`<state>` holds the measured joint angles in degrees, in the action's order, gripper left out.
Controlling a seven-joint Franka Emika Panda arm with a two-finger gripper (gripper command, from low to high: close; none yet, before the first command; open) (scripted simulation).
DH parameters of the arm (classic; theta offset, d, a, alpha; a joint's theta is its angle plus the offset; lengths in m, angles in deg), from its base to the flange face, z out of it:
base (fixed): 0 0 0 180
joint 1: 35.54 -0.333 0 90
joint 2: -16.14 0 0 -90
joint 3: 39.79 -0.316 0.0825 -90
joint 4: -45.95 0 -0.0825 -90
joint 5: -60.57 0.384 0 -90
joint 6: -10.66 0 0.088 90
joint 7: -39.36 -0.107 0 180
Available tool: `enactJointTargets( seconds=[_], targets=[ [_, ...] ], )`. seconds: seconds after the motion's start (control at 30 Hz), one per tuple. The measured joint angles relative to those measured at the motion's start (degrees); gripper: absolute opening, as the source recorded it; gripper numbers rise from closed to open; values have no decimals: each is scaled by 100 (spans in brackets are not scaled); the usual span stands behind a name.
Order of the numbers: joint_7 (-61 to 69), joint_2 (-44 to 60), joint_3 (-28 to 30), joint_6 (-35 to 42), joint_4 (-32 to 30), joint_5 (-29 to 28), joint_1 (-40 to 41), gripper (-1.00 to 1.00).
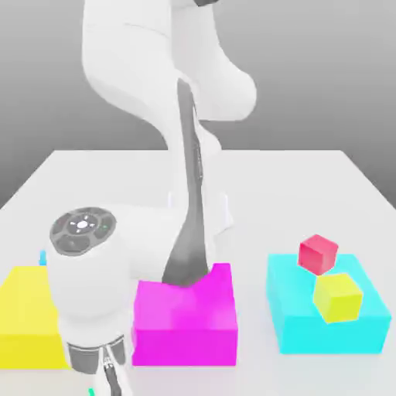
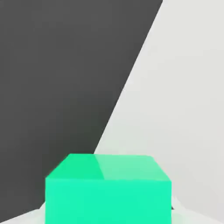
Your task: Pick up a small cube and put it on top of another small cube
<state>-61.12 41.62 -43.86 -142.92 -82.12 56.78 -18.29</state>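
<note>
Hand view: end effector (image 2: 108,214) pinching a green cube (image 2: 108,188), white table (image 2: 183,109) beneath.

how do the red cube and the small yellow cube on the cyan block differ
The red cube sits farther back on the cyan block; the small yellow cube sits nearer the front. Red looks slightly smaller than yellow in the exterior view. Both are small cubes resting, turned slightly askew, on the cyan block.

The arm (image 1: 155,69) has glossy white rounded shells, a dark grey strip along one link, and a grey round cap (image 1: 83,227) with pale buttons at ten o'clock of the wrist housing.
</note>
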Motion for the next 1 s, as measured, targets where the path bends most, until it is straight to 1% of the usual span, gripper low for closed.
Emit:
enactJointTargets(
  seconds=[0.03, 0.07, 0.13, 0.4, 0.47, 0.53, 0.67, 0.7, 0.8, 0.9, 0.93, 1.0],
  targets=[
    [34, -174, -27, 143, -25, 20, 9, -100],
    [183, -206, -36, 147, 81, -32, 2, -100],
    [102, -430, 180, 120, -44, -127, 99, -100],
    [-1488, -1872, 1515, 27, -1584, -415, 839, -100],
    [-1931, -2276, 1788, 3, -1992, -502, 1298, -100],
    [-2355, -2678, 1930, -20, -2402, -553, 1853, -100],
    [-3097, -3336, 2100, 15, -3223, -324, 2181, -100],
    [-3146, -3307, 2141, -80, -3321, -233, 2202, -100],
    [-2972, -2828, 2187, -585, -3388, 161, 2125, -100],
    [-2532, -2203, 2061, -1154, -3368, 801, 2099, -100],
    [-2426, -2075, 2004, -1269, -3361, 953, 2124, 100],
    [-2426, -2075, 2004, -1269, -3361, 953, 2124, 100]
  ],
)
